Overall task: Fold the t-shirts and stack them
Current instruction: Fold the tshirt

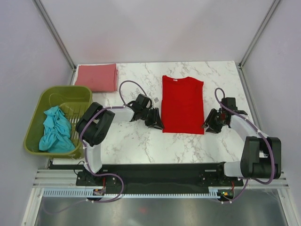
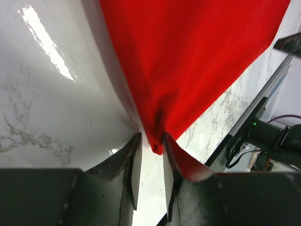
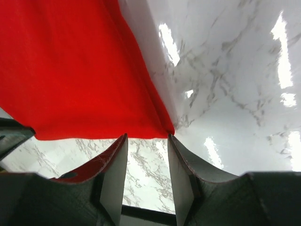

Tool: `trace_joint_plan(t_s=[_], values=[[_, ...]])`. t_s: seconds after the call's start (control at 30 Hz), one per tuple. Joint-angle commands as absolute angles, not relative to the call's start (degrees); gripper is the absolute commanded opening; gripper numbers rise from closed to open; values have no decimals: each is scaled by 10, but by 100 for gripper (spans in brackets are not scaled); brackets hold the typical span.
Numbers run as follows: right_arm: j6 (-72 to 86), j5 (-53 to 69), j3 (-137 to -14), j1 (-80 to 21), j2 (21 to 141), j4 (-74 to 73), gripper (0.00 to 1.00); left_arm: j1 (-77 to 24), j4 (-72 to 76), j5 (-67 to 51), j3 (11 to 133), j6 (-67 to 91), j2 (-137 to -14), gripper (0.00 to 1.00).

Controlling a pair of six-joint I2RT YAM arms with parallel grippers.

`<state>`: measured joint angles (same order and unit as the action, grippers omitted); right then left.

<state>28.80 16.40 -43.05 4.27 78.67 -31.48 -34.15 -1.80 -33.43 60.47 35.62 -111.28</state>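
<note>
Red t-shirt (image 1: 183, 104) lies on white marble table (image 1: 141, 141) between pale walls (image 1: 28, 47).

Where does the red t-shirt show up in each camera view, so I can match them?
Top external: red t-shirt lies flat, right of centre.
Left wrist: it fills the top and right, one corner pointing down to bottom centre.
Right wrist: it fills the upper left, one corner reaching mid-frame.
Shared landmark: the white marble tabletop.
</note>
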Motion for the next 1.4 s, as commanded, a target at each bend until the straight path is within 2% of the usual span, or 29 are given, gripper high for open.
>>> trace_joint_plan(t_s=[0.0,0.07,0.3,0.5,0.6,0.77,0.87,0.93,1.07,1.17,1.23,1.3,1.37], values=[[337,156,-398,20,762,-279,47,-347,17,-307,596,380,-1092,33],[342,155,-389,13,764,-270,47,-348,19,-304,590,378,-1090,36],[336,86,-372,12,761,-275,47,-348,25,-301,584,376,-1099,36],[319,73,-370,12,789,-263,34,-348,35,-324,587,376,-1104,36],[317,58,-367,12,793,-262,24,-347,35,-327,584,377,-1105,28],[312,47,-363,12,792,-261,15,-348,35,-330,573,380,-1108,17],[309,44,-359,12,793,-261,8,-347,34,-335,565,380,-1116,2],[310,40,-355,12,792,-262,1,-350,34,-337,557,383,-1119,2],[310,34,-349,12,783,-262,0,-351,34,-330,537,388,-1102,2],[311,42,-347,12,773,-263,0,-351,31,-330,529,390,-1074,4],[313,52,-352,12,767,-266,1,-352,26,-325,523,390,-1050,20],[311,59,-358,12,759,-277,7,-352,15,-324,522,387,-1038,33],[310,63,-367,12,750,-286,13,-352,12,-327,522,387,-1024,36]])
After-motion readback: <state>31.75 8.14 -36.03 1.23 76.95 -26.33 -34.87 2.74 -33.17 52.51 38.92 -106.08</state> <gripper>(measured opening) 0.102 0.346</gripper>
